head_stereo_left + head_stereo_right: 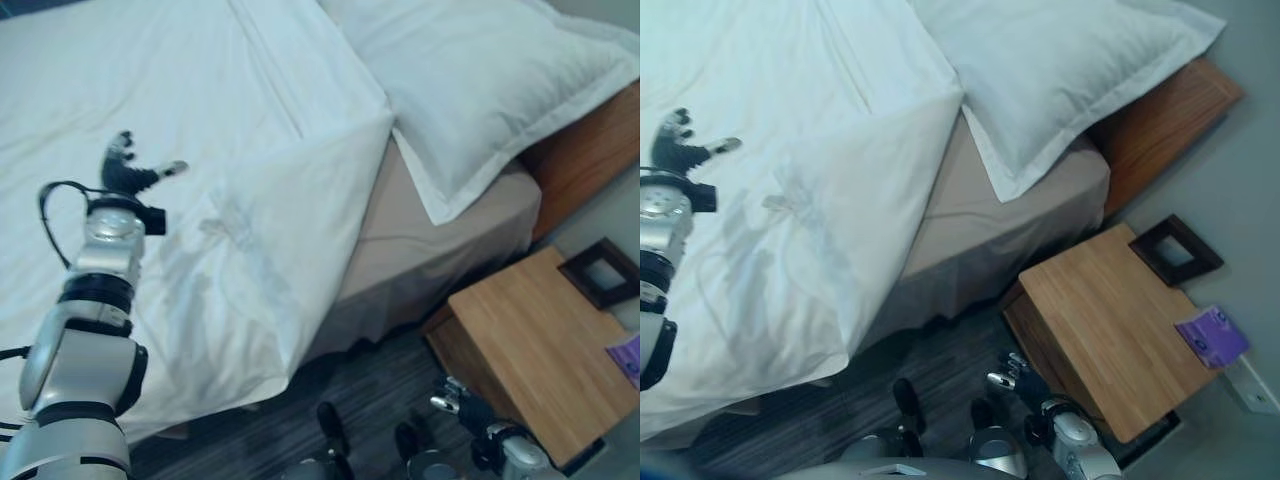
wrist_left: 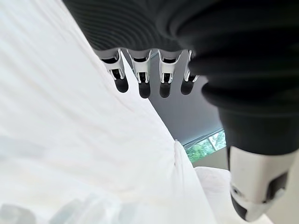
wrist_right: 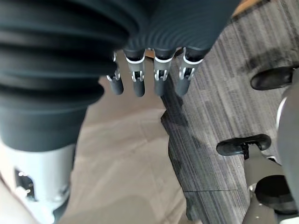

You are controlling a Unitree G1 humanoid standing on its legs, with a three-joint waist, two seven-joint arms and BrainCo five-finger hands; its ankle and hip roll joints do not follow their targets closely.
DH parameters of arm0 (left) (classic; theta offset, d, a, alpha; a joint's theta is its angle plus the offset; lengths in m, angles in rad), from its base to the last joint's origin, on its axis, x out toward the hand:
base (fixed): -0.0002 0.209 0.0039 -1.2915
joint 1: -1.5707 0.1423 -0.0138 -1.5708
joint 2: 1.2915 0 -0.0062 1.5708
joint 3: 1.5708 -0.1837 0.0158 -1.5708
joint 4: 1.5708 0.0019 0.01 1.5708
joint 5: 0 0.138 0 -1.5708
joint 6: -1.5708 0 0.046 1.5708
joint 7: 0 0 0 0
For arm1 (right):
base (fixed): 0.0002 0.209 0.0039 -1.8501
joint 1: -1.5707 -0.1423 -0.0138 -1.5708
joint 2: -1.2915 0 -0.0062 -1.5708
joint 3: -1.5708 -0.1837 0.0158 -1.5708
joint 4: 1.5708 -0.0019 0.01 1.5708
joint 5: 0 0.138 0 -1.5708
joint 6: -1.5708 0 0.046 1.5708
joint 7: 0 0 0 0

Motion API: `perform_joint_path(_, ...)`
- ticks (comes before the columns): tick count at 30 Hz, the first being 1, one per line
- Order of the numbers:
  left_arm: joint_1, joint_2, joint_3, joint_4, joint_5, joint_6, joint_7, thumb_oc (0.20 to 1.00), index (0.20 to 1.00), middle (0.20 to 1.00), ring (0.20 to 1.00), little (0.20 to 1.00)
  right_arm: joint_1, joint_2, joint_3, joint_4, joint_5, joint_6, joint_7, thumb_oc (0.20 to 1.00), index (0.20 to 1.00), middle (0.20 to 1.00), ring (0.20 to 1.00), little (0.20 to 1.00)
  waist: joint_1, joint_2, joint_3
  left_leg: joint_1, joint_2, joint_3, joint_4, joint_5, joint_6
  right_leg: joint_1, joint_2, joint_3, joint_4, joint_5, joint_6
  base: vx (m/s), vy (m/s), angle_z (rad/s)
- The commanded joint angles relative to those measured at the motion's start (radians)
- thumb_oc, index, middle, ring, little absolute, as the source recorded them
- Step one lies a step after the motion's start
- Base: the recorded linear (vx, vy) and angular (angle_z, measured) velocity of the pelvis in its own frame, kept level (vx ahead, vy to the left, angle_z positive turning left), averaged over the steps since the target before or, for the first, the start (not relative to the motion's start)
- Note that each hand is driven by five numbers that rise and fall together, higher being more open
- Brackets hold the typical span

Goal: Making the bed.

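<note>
Over the top of the bed, left hand (image 1: 128,172) hovers spread above the duvet (image 1: 240,260), holding nothing; I'd pinch that corner firmly before tugging toward the pillow (image 1: 480,80).

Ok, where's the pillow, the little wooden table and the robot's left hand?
Pillow (image 1: 480,80), left eye view, middle of its white top.
Wooden table (image 1: 1110,310), right eye view, bare part of its top.
Left hand (image 1: 125,175), left eye view, back of the hand, above the white blanket.

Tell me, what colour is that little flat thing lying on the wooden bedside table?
The flat item is purple, clearest in the right eye view.
</note>
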Motion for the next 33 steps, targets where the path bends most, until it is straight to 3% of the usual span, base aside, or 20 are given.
perform_joint_path(1, -0.113, 0.086, -0.014, 0.043, 0.022, -0.009, -0.036, 1.0, 1.0, 1.0, 1.0, 1.0, -0.005, -0.019, -0.039, -0.039, 0.032, -0.017, 0.016, 1.0, 1.0, 1.0, 1.0, 1.0, 0.0, -0.029, -0.009, -0.134, 0.061, -0.011, 0.115, 0.069, -0.117, 0.026, 0.006, -0.022, 0.054, 0.024, 0.023, 0.0, 0.012, -0.25)
perform_joint_path(9, -0.171, 0.059, -0.063, 0.038, 0.03, -0.007, -0.059, 1.0, 1.0, 1.0, 1.0, 1.0, -0.012, -0.018, -0.032, -0.033, 0.032, -0.016, 0.024, 1.0, 1.0, 1.0, 1.0, 1.0, -0.014, -0.035, 0.0, -0.176, 0.046, -0.015, 0.148, 0.034, -0.124, 0.016, -0.01, -0.021, 0.04, 0.017, 0.028, 0.02, 0.024, -0.08)
perform_joint_path(22, -0.199, 0.032, -0.115, 0.064, 0.114, 0.01, -0.069, 1.0, 1.0, 1.0, 1.0, 1.0, -0.028, -0.019, -0.041, -0.034, 0.062, -0.024, 0.01, 1.0, 1.0, 1.0, 1.0, 1.0, -0.043, -0.05, 0.05, -0.232, 0.066, 0.006, 0.18, 0.016, -0.118, -0.039, -0.005, 0.021, 0.036, 0.045, 0.032, 0.0, 0.018, -0.09)
perform_joint_path(31, -0.115, -0.056, -0.071, 0.132, 0.163, 0.054, -0.086, 1.0, 1.0, 1.0, 1.0, 1.0, -0.039, -0.008, -0.028, -0.025, 0.06, -0.02, 0.006, 1.0, 1.0, 1.0, 1.0, 1.0, -0.065, -0.061, 0.067, -0.259, 0.084, 0.028, 0.193, 0.005, -0.119, -0.073, 0.0, 0.052, 0.031, 0.059, 0.035, -0.01, 0.022, -0.09)
perform_joint_path(32, -0.112, -0.065, -0.068, 0.14, 0.169, 0.062, -0.088, 0.454, 0.454, 0.454, 0.454, 0.454, -0.04, -0.009, -0.028, -0.025, 0.058, -0.017, 0.005, 1.0, 1.0, 1.0, 1.0, 1.0, -0.066, -0.061, 0.067, -0.259, 0.084, 0.029, 0.191, 0.005, -0.119, -0.075, 0.002, 0.056, 0.03, 0.059, 0.035, 0.0, 0.026, -0.07)
perform_joint_path(33, -0.108, -0.07, -0.065, 0.145, 0.175, 0.064, -0.093, 0.25, 0.25, 0.25, 0.25, 0.25, -0.039, -0.011, -0.029, -0.025, 0.057, -0.015, 0.004, 1.0, 1.0, 1.0, 1.0, 1.0, -0.069, -0.061, 0.067, -0.258, 0.086, 0.032, 0.19, 0.005, -0.119, -0.076, 0.003, 0.058, 0.029, 0.059, 0.034, 0.0, 0.029, -0.1)
